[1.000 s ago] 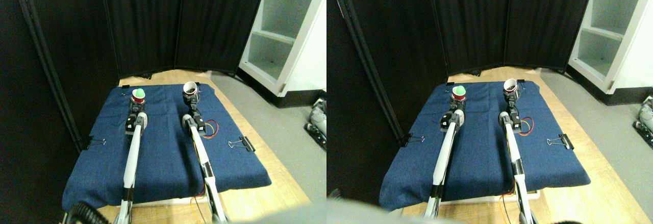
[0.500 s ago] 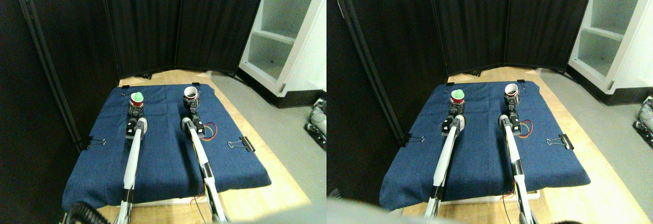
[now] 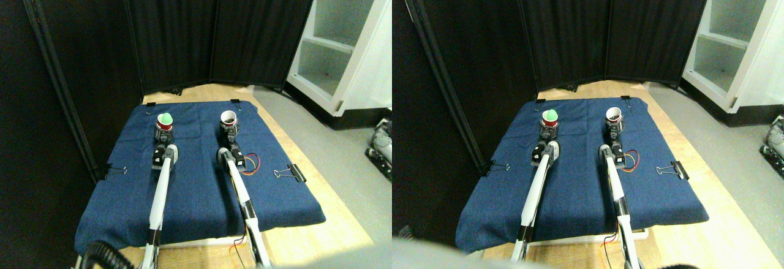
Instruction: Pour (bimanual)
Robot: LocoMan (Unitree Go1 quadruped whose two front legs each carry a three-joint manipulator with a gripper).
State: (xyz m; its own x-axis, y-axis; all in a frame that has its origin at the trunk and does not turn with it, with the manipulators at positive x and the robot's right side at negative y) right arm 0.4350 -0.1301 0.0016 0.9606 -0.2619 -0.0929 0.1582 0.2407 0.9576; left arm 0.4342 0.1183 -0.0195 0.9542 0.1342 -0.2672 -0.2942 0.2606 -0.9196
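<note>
Two cups stand toward the far edge of the blue cloth (image 3: 202, 189), one before each arm. The left cup (image 3: 164, 122) is red-sided with something green filling its mouth; it sits near the far left corner. The right cup (image 3: 228, 119) has a white rim and a dark inside, and it sits nearer the far right corner, well apart from the first. Both look upright, long axis vertical, mouths facing up; neither shows a clear tilt.

The left gripper (image 3: 162, 135) is just below the left cup and the right gripper (image 3: 230, 133) just below the right cup, each meeting its cup's base. Whether the jaws are apart, together or clamped on the cups I cannot tell; they are too small and dark against the cloth. I also cannot tell whether the cups rest on the cloth or are held just above it.

My reading is that pouring has not begun: the green content is in the left cup and the cups are not brought together. To do the step well, each hold should be firm and low on the cup wall, so the cup does not twist. The cups then need to come near each other over the middle of the cloth, the receiving one kept level. The pouring cup should tip slowly, lip over the other mouth, or the contents may land on the cloth.

A binder clip (image 3: 290, 173) lies by the right edge, clear of the work.
</note>
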